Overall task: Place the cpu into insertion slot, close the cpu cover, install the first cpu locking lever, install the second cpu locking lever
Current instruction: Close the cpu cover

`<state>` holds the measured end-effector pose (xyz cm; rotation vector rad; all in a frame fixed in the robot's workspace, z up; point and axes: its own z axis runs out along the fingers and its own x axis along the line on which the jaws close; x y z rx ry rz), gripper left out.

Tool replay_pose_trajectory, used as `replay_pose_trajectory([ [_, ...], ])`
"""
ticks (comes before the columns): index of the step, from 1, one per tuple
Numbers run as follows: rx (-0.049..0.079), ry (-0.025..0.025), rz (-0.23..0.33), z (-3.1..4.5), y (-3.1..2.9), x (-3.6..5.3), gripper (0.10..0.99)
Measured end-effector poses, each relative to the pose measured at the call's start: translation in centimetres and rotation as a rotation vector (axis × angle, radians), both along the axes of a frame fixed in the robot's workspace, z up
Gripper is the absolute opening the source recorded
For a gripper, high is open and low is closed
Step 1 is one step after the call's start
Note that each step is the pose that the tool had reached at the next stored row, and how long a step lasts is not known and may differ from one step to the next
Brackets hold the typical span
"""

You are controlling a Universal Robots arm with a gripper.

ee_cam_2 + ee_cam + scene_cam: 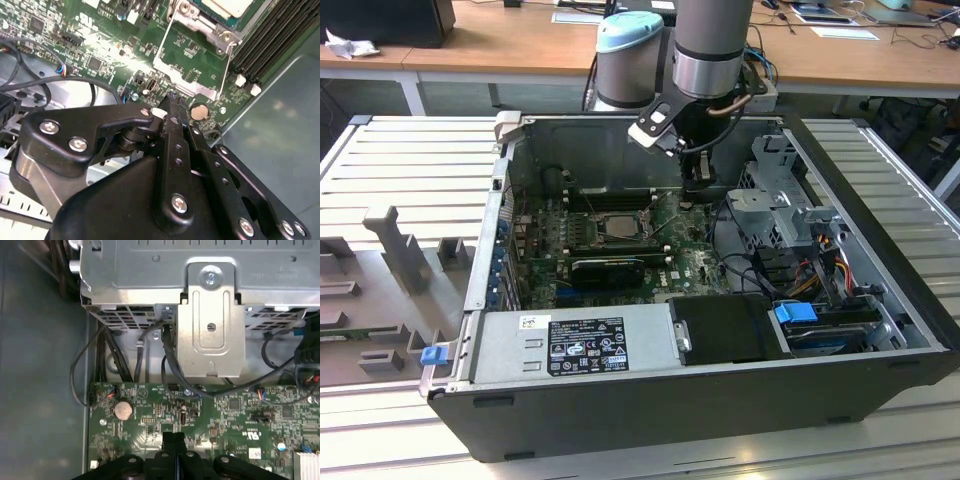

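The cpu [612,226] shows as a pale silver square in the socket in the middle of the green motherboard [685,262]. In the second wrist view the cpu [226,7] has the grey metal cpu cover [196,21] framing it; whether the cover is latched I cannot tell. My gripper [702,196] hangs over the board, to the exterior view's right of the socket and apart from it. Its black fingers are shut with nothing between them in both wrist views, gripper [172,100] and gripper [175,438].
The open computer case [880,330] walls the board in. A metal drive cage [210,315] with loose black cables [165,352] stands just beyond my fingertips. A coin battery [123,410] sits on the board nearby. Black memory slots [272,37] run beside the socket.
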<state>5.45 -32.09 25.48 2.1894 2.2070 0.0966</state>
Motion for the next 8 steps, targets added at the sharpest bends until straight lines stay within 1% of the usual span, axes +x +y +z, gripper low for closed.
replay_pose_trajectory([
  [1,0.000,0.0004,0.000,-0.34,0.00,0.04,0.106],
  [2,0.000,0.0033,0.000,-0.62,0.00,0.04,0.106],
  [3,0.000,0.0126,0.000,-0.64,-0.01,0.04,0.106],
  [5,0.000,0.0235,0.000,-0.65,0.00,0.04,0.106],
  [6,0.000,0.0273,0.000,-0.65,0.00,-0.02,0.106],
  [8,0.000,0.0274,0.000,-0.66,0.00,-0.39,0.106],
])
